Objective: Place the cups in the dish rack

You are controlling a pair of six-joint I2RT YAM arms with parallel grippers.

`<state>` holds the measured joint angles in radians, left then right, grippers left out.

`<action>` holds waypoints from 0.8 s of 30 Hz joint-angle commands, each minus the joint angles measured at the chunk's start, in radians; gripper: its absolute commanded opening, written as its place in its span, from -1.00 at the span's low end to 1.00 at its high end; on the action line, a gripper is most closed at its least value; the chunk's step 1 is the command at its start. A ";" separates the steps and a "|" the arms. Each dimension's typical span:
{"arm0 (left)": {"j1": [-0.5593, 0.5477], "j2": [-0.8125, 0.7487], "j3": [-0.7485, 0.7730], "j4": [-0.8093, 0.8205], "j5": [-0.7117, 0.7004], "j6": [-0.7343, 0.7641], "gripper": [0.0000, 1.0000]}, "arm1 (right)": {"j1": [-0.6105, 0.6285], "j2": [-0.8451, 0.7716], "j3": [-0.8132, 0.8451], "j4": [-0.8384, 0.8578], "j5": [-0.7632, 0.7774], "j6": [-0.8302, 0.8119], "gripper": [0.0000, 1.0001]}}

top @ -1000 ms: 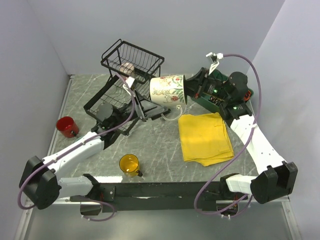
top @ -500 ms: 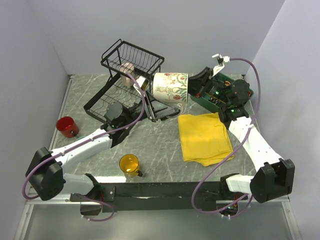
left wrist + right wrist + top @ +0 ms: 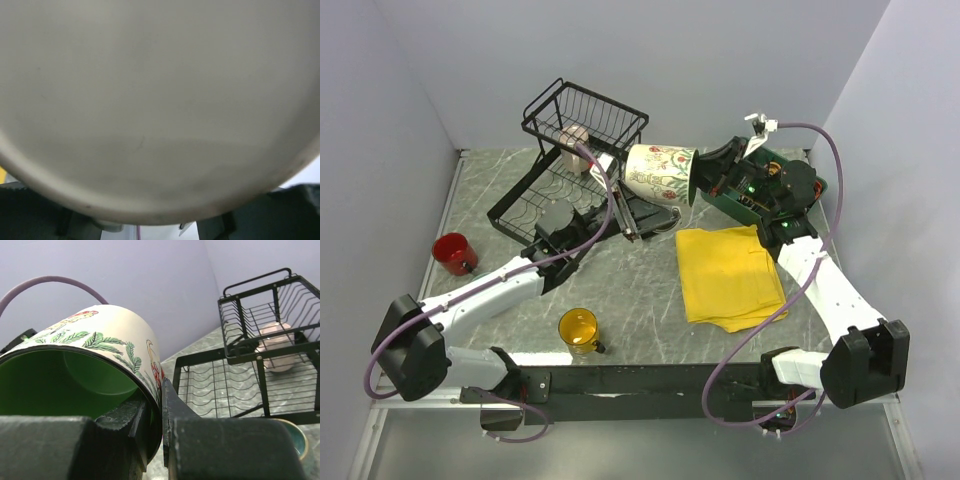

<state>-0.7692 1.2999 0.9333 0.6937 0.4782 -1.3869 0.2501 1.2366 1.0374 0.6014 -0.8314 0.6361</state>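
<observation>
I have the floral mug up off the counter. It is tipped on its side, its green inside facing back at the right arm and its base aimed left toward the dish rack, just right of the upper basket. I judge it is carried this way because a pinch on the rim leaves the whole body free to go in between the wires base-first. The right end effector is closed down on that rim, nearly shut. One of its fingers lies against the painted outside and the other sits inside the mouth, with only the wall of the mug between them. The left end effector reaches in from the near left and sits just under and beside the mug. Its wrist view is filled by a plain cream surface very close up, which I take to be the mug's base or side. Only dark corners of the fingers show there, set apart, so it is still partly open, but I cannot tell whether it is touching the mug. To me its place reads as a support or a handover. A pinkish mug sits in the rack already, while the red mug and the yellow mug wait on the counter at the near left. The yellow cloth lies flat to the right, well clear of the rack.
</observation>
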 commanded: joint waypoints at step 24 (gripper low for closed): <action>0.004 0.009 0.062 0.308 -0.035 -0.092 -0.98 | 0.020 -0.054 -0.108 0.104 -0.041 -0.013 -0.07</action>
<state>-0.7601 1.3632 0.9344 0.8230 0.4660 -1.4525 0.2371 1.2144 0.9340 0.6643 -0.7666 0.7181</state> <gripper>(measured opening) 0.241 0.354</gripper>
